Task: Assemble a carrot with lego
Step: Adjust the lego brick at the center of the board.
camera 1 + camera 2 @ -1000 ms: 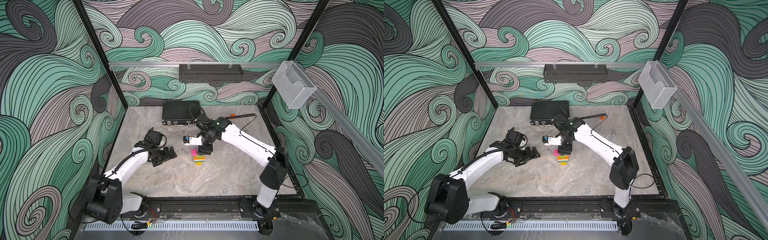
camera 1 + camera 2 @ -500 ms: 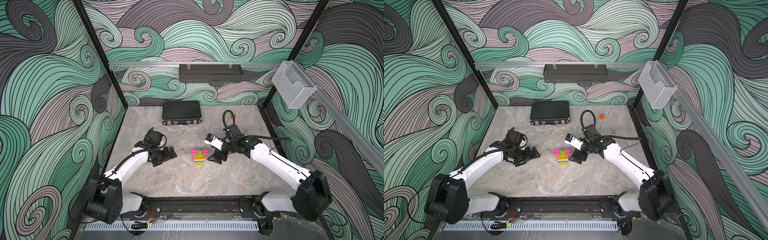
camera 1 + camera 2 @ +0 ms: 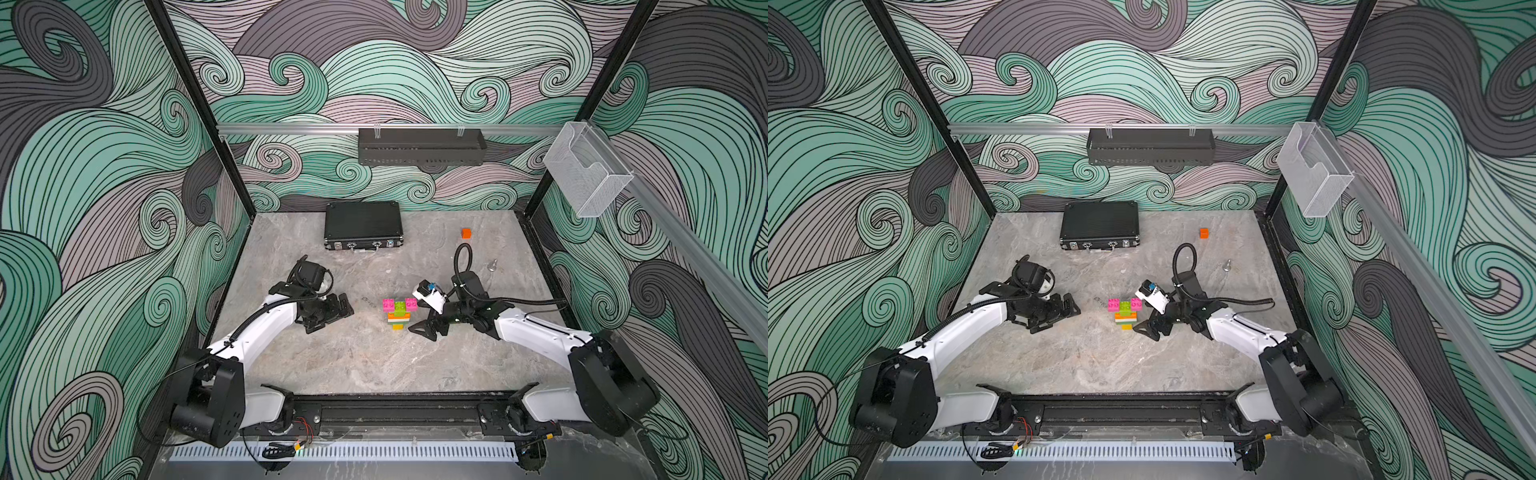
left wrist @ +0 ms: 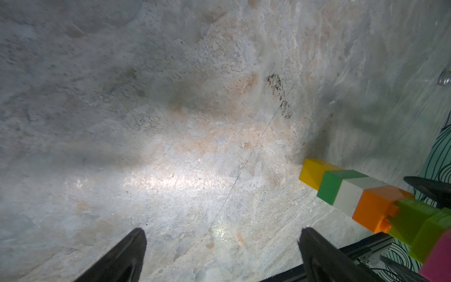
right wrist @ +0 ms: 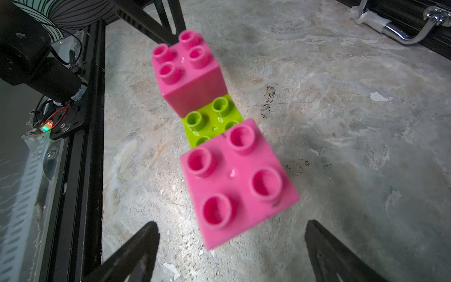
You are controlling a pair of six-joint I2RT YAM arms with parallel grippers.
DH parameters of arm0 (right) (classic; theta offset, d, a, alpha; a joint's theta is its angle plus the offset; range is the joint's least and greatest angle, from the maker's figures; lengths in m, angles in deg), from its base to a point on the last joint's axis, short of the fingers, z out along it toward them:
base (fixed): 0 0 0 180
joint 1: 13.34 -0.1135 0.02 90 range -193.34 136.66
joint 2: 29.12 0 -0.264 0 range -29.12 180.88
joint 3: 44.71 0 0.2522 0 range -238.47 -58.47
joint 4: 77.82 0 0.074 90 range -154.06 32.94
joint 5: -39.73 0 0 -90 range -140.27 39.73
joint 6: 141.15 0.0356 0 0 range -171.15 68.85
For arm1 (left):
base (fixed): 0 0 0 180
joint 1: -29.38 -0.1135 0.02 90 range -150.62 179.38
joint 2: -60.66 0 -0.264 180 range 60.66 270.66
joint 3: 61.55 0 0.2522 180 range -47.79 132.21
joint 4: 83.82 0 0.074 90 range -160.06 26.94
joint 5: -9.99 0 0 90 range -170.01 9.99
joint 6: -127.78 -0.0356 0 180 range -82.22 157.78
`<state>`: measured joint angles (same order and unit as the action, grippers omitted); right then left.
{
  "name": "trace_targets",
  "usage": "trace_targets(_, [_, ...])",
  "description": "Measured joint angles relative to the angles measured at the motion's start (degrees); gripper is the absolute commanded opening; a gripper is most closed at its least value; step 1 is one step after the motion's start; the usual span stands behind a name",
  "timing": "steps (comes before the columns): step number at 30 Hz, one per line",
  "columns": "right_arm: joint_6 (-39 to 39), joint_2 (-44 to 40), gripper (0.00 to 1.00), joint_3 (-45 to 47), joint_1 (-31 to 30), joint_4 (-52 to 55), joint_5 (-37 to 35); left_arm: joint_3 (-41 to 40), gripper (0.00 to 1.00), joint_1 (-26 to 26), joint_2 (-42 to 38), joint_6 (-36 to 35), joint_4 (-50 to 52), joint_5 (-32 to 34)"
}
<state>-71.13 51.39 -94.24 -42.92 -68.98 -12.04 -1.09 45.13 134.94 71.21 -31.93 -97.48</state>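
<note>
Tabletop [image 3: 374, 365]: grey marbled stone look, scuffed with dark specks near the middle. It is closed in by walls [image 3: 104, 166] printed with teal, mauve and grey swirls, with black frame posts at the corners and an aluminium rail [image 3: 291, 128] across the back.

Containers:
- A black perforated tray [image 3: 422, 146] hangs from the rail; its inside is not visible.
- A silvery wire-mesh bin [image 3: 582, 178] is mounted on the side rail.
- A black briefcase [image 3: 362, 224] lies flat and shut by the back wall, latches facing forward.

Loose items: an orange cube [image 3: 466, 233] sits back right, and a small silvery piece [image 3: 493, 265] is near it.

The carrot [image 3: 399, 313] stands mid-table on its yellow tip, with two pink bricks on top.

Left gripper [image 3: 334, 313]: jaws wide, nothing between them, well apart from the carrot.

Right gripper [image 5: 229, 234]: jaws spread wide, nothing held, just beside the nearer pink brick.
</note>
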Motion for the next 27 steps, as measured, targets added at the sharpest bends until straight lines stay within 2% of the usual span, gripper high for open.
trace_targets(15, [5.68, 10.62, 0.95, 3.74, 1.27, -23.76, 6.99, 0.00, 0.99, -0.31, 0.74, -0.04, 0.11, 0.24])
trace_targets(27, [8.92, 15.17, 0.94, 4.63, 1.27, -34.77, 8.92, 0.20, 0.98, -0.31, 1.79, -0.04, 0.15, 0.39])
